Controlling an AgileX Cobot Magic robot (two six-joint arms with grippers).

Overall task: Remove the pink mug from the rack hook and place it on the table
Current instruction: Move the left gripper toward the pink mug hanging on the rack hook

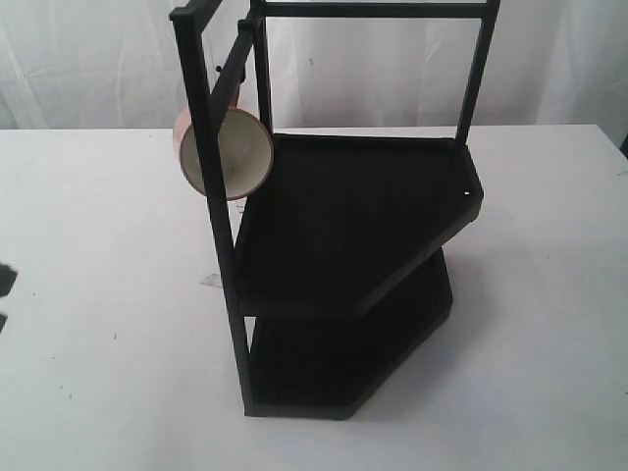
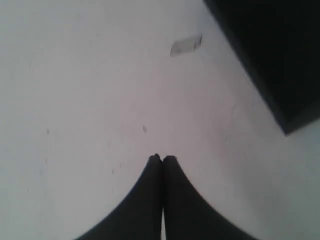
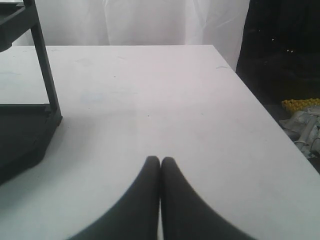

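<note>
The pink mug [image 1: 224,150] hangs high on the left side of the tall black rack [image 1: 353,235], its cream inside facing the exterior camera. Its handle sits on the rack hook [image 1: 217,70], a short black peg behind the front upright. The white table [image 1: 88,294] spreads all around the rack. My left gripper [image 2: 162,159] is shut with nothing in it, low over bare tabletop beside the rack's base [image 2: 272,55]. My right gripper [image 3: 160,160] is shut and empty too, over open table to the side of the rack [image 3: 30,120]. Neither gripper's fingers show in the exterior view.
A small pale scrap [image 2: 186,45] lies on the table near the rack's foot, also visible as the scrap [image 1: 210,280] in the exterior view. The table's right edge [image 3: 260,107] drops to dark clutter beyond. A white curtain [image 1: 98,59] hangs behind.
</note>
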